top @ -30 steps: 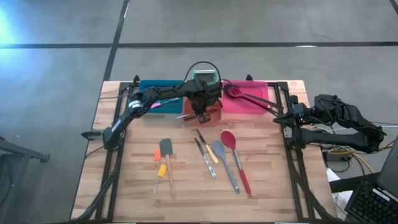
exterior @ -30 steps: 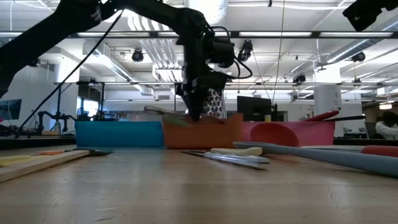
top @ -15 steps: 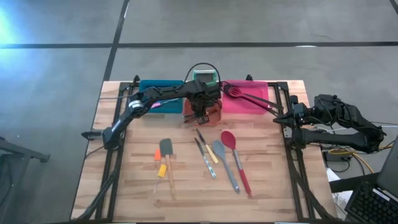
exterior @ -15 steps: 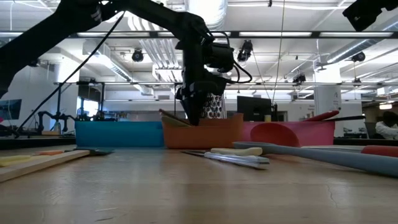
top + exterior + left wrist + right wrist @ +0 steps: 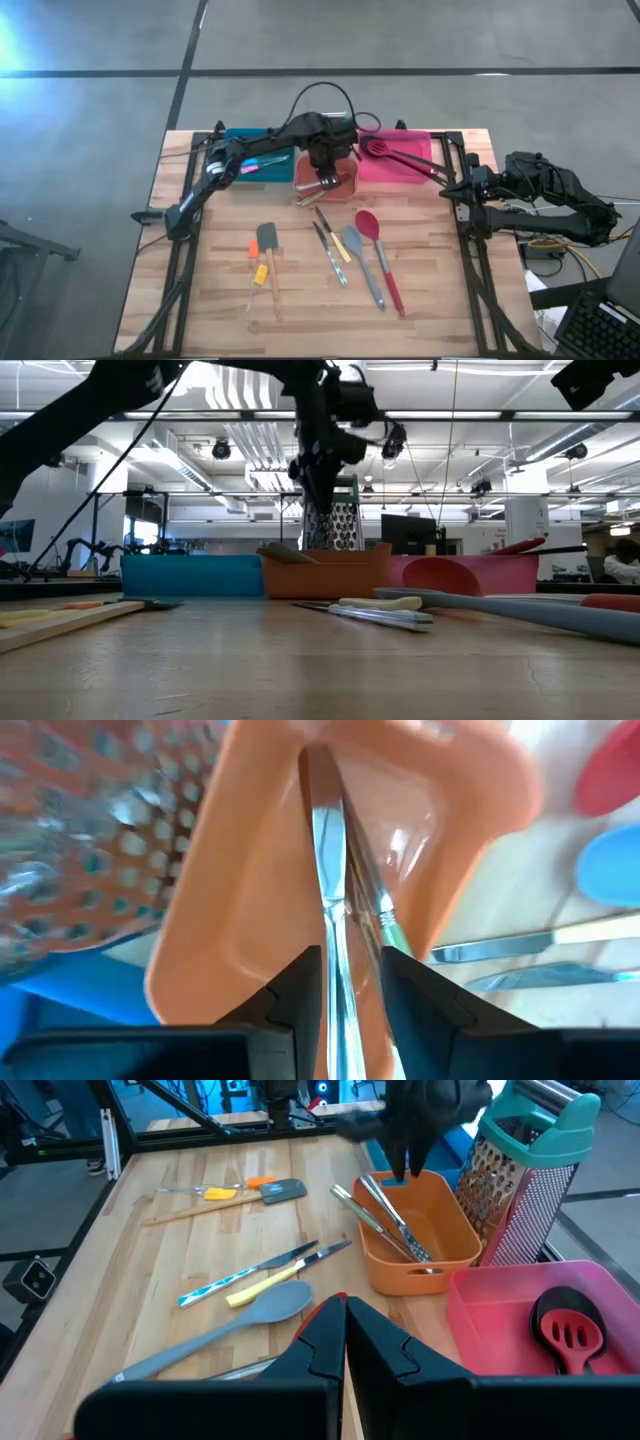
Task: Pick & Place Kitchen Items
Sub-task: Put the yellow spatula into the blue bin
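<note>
Starting at the left of the desk [image 5: 220, 300]: a small wooden-handled spatula [image 5: 268, 245] lies beside a couple of short orange and yellow tools [image 5: 257, 262], all loose and probably waiting their turn.

Behind them sits the blue bin [image 5: 262, 160] with a utensil or two inside. Next to it, the left pincer [image 5: 322, 164] hangs above the orange bin [image 5: 327, 182], its fingers parted and nothing between them. Right below, metal cutlery [image 5: 331, 880] lies lengthwise in that bin, one piece poking over the rim, so this looks like a drop just made. A mesh grater [image 5: 528, 1180] with a teal rim stands right behind the bin.

Mid-desk there's a cluster: knives [image 5: 330, 248], a grey spoon [image 5: 360, 262] and a red spoon [image 5: 378, 255], near each other and unsorted.

The pink bin [image 5: 396, 158] holds a red slotted spoon and a black spoon, so sorting seems to go by type.

Far right, the right pincer [image 5: 468, 186] is closed and empty, parked at the desk edge out of the way.
</note>
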Tool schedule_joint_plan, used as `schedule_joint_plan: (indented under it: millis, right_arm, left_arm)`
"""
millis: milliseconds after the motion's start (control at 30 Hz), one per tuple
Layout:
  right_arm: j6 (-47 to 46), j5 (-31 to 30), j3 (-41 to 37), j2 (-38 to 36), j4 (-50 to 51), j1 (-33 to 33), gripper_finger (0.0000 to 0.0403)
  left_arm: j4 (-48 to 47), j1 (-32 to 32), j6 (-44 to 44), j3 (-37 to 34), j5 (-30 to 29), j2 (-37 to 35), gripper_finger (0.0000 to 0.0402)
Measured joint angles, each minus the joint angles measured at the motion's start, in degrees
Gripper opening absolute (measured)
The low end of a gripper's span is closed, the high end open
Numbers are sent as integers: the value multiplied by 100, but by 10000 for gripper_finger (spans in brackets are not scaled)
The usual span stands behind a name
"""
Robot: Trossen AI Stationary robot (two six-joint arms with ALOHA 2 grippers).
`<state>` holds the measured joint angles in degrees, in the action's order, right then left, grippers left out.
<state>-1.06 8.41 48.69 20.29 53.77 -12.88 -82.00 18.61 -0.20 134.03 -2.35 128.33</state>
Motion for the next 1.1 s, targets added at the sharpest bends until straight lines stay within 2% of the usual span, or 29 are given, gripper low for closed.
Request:
schedule_joint_plan:
  millis: [267,533,800,967,1100]
  right_arm:
    - [0,-1,0,0,-1,-2,9]
    - [0,1,-2,0,1,-2,8]
    - [2,1,-2,0,1,-2,8]
    - [0,1,-2,0,1,0,8]
    - [0,1,-2,0,1,0,9]
  left_arm:
    - [-245,-66,-103,-225,-6,-860,105]
    - [-260,-273,-644,-327,-55,-2008,100]
    - [21,-798,-1092,-455,-668,-2875,88]
    - [64,-1262,-1374,-770,-1210,-3315,85]
    - [57,-1689,-1568,-978,-1423,-3559,84]
